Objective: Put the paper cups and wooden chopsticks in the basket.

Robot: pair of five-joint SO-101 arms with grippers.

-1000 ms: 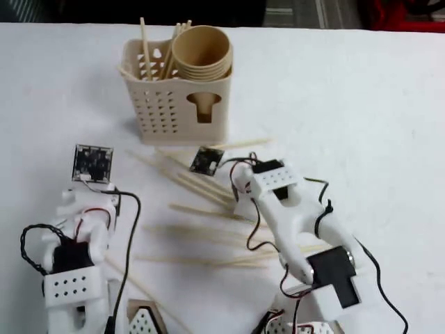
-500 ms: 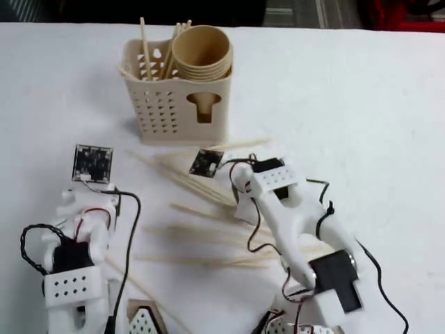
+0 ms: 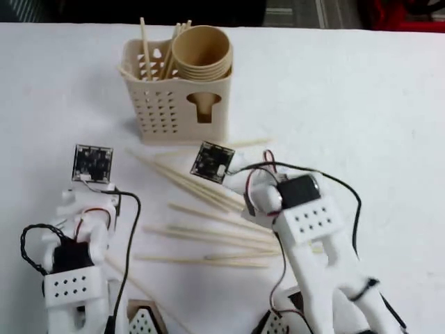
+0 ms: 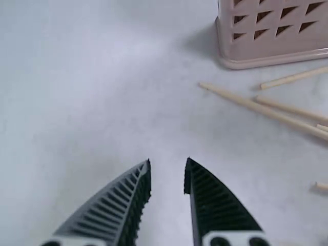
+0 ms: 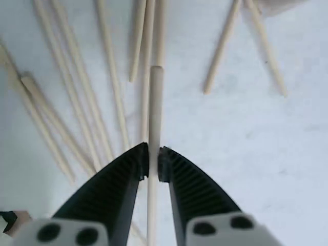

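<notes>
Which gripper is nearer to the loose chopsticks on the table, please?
Right. The right gripper is shut on one chopstick; the left gripper hangs over bare table, the loose chopsticks off to its side.

A white table (image 3: pixel 361 104) meets a dark strip (image 3: pixel 208 10) along its far edge.

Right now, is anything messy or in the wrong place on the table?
Yes. Many wooden chopsticks lie scattered every which way on the table in front of the basket, not standing inside it beside the paper cups. The right gripper pinches a single chopstick.
</notes>
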